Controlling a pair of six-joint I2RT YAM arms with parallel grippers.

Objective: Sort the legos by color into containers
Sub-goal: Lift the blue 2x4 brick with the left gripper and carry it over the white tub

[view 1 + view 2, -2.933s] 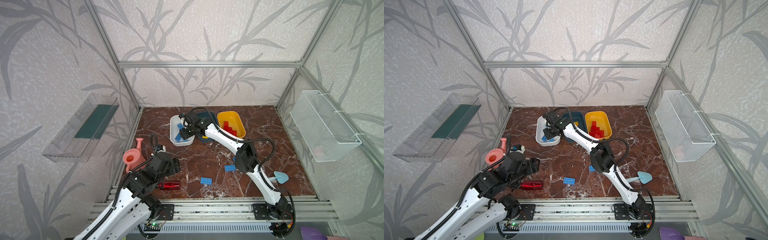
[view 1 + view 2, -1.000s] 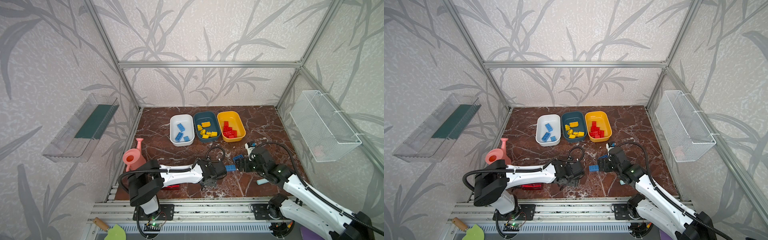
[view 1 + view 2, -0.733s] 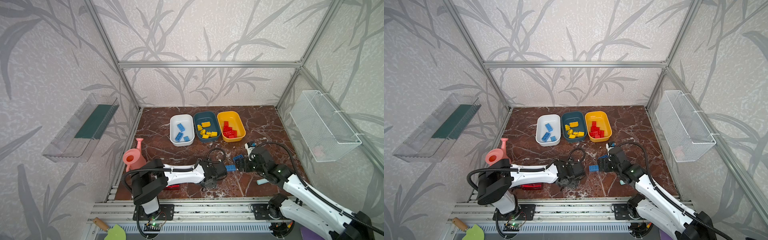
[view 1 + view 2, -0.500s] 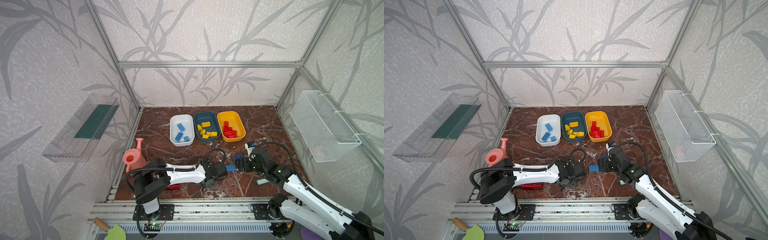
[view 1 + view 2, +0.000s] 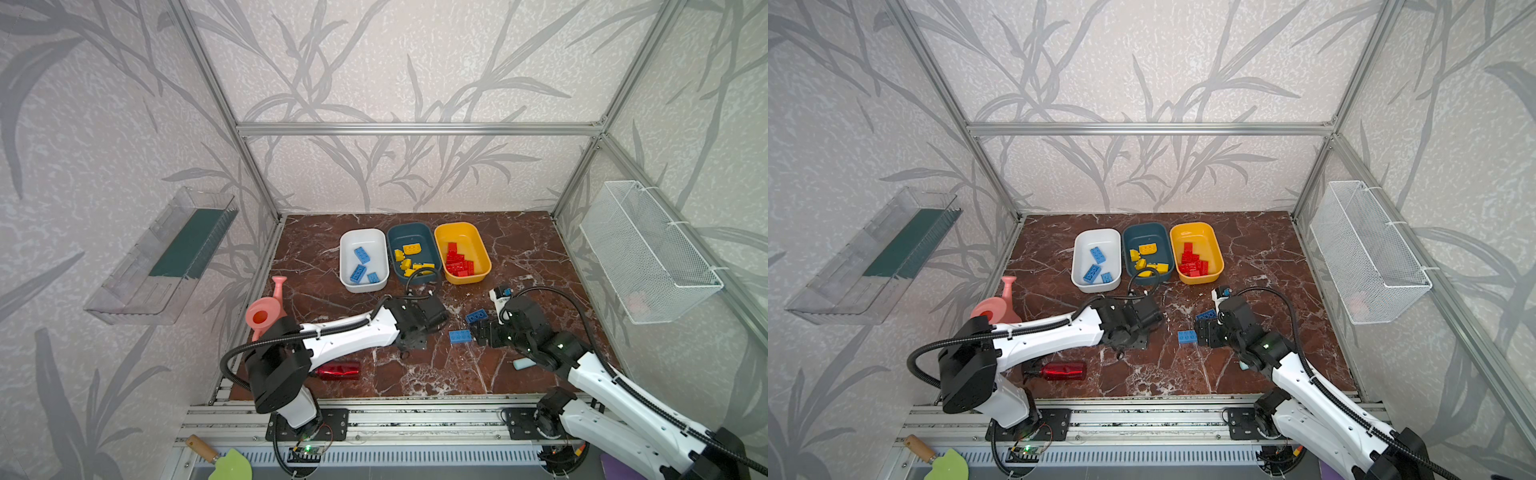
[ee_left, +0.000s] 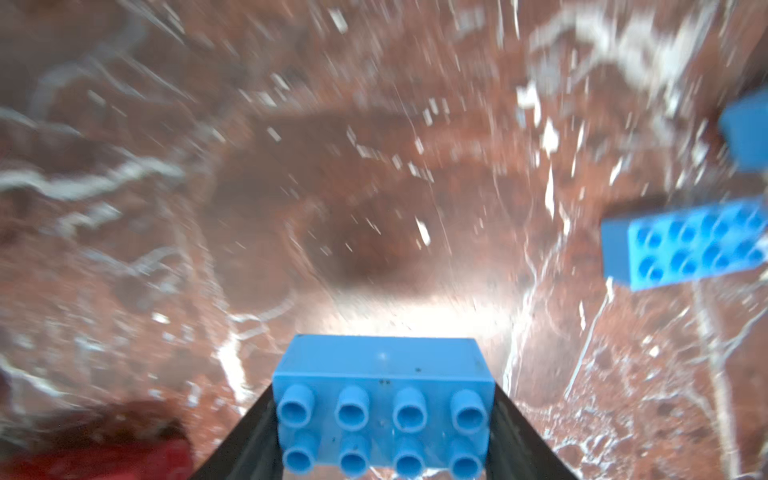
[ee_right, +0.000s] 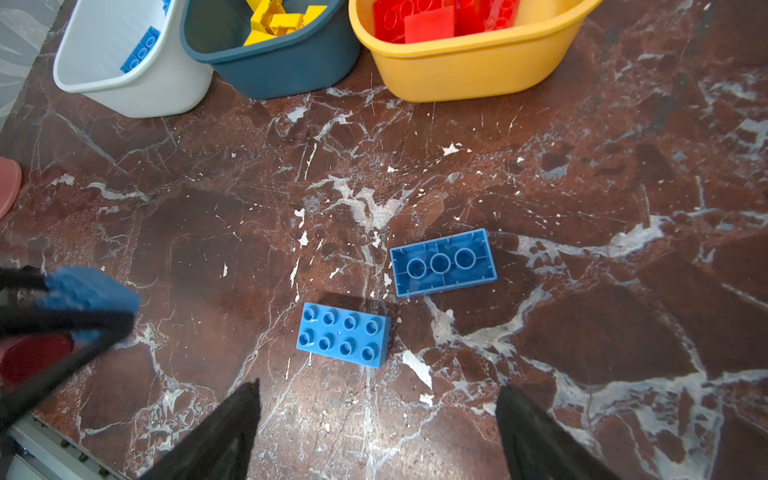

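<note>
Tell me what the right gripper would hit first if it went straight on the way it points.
Most likely the stud-up blue brick, lying just ahead of the open right gripper. The flipped brick lies beyond. Depth is unclear, so the table could come first.

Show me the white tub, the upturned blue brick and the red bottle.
white tub (image 7: 158, 97): right wrist view, on its outer wall.
upturned blue brick (image 7: 442, 262): right wrist view, middle of its hollow underside.
red bottle (image 5: 338, 370): in a top view, middle of its body.
</note>
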